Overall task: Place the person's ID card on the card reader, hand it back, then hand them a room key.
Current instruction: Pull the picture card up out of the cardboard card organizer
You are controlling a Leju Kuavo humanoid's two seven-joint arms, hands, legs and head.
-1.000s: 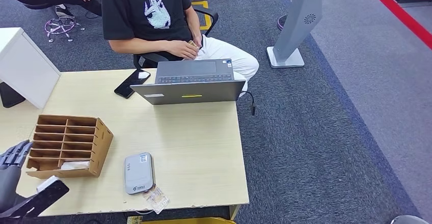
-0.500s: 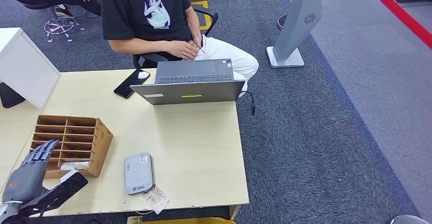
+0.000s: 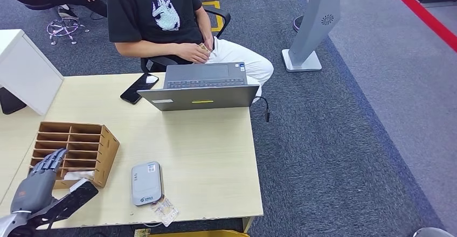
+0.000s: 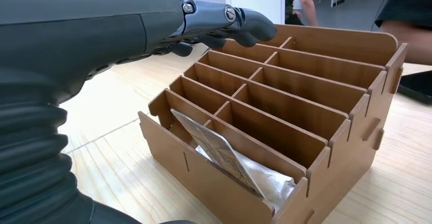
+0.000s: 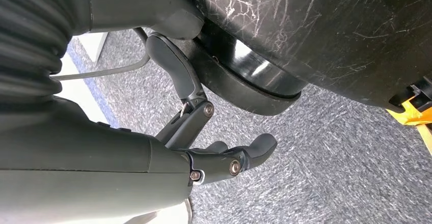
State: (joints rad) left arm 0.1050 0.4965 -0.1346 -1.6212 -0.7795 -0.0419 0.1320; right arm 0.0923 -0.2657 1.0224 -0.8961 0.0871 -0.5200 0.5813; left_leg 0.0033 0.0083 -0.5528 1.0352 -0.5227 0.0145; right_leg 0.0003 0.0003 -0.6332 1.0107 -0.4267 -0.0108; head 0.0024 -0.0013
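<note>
Room key cards, by the look of it, sit in the nearest slot of the wooden organizer (image 3: 73, 153): one card (image 4: 219, 150) leans tilted in that front compartment, with a pale wrapper beside it. Largest first, the tabletop (image 3: 205, 156) carries a laptop (image 3: 200, 89) at its far edge, where a seated person (image 3: 161, 16) faces the robot with something small in their hands; I cannot tell whether that is the ID card. The organizer stands at the near left, the grey card reader (image 3: 146, 183) just to its right, a phone (image 3: 139, 88) near the laptop.

The left hand (image 3: 42, 173) hovers over the organizer's rear rows with its fingers (image 4: 239, 23) close together and slightly curled, holding nothing. The right hand (image 5: 219, 160) hangs low above the carpet, fingers loosely curled around nothing.

The likely risk: the slots are narrow and the hand is broad, so a reach for the leaning card could catch a divider, shove the light organizer along the tabletop, or pinch wrapper and card together.
</note>
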